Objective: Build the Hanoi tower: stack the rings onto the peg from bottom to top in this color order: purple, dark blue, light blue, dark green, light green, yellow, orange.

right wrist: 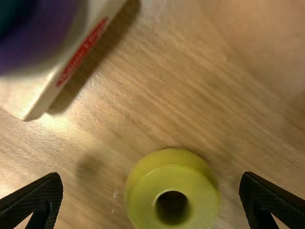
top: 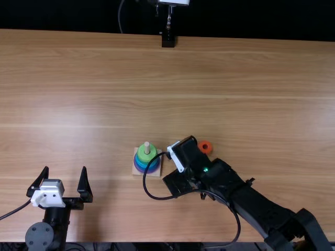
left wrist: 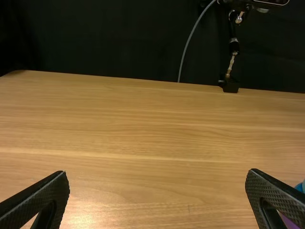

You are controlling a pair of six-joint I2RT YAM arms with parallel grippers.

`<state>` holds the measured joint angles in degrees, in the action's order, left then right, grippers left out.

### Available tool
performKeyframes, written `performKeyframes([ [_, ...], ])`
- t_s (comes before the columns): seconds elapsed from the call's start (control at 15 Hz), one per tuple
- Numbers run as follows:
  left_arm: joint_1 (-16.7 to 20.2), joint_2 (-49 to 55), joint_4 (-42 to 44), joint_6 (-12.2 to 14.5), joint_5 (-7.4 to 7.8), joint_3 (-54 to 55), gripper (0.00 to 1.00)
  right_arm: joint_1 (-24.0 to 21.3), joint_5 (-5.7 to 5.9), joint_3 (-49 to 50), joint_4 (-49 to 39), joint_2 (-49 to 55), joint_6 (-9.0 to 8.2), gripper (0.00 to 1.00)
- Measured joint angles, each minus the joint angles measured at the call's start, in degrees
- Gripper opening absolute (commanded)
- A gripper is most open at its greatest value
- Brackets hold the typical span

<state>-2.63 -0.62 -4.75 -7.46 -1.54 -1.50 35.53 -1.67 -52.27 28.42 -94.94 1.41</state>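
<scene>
Right gripper (top: 187, 154) is wide, pointing down near the wooden peg base (top: 136, 171). Its wrist view has the yellow ring (right wrist: 172, 176) flat on the table (right wrist: 152, 114), hole up, between the fingers with gaps on both sides. Peg (top: 147, 147) upright, tip above the stack: light green ring (top: 146, 156) on top, blue rings lower, purple ring (top: 137, 165) at bottom. Probably dark green under the light one, hard to tell. Orange ring (top: 204, 147) flat, just beside right arm. Left gripper (top: 65, 168) wide, left of the base.
</scene>
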Motion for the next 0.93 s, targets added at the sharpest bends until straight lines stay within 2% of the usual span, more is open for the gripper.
performKeyframes([
  [0.33,0.00,0.00,0.02,-0.04,0.02,0.00,1.00,0.00,0.00,0.15,0.07,-0.04,-0.02,1.00],
  [0.53,0.00,0.00,0.04,-0.04,0.02,0.00,1.00,0.00,-0.02,0.15,0.02,-0.04,0.00,0.43],
  [0.67,0.02,0.00,0.02,-0.04,0.02,-0.02,1.00,0.00,-0.02,0.46,0.02,-0.04,-0.02,0.12],
  [0.8,0.00,0.00,0.02,-0.04,0.04,0.00,1.00,0.00,0.00,0.70,0.02,-0.04,0.02,0.00],
  [0.93,0.02,0.00,0.04,-0.02,0.04,0.00,1.00,-0.02,0.00,0.70,-0.09,-0.04,0.00,0.00],
])
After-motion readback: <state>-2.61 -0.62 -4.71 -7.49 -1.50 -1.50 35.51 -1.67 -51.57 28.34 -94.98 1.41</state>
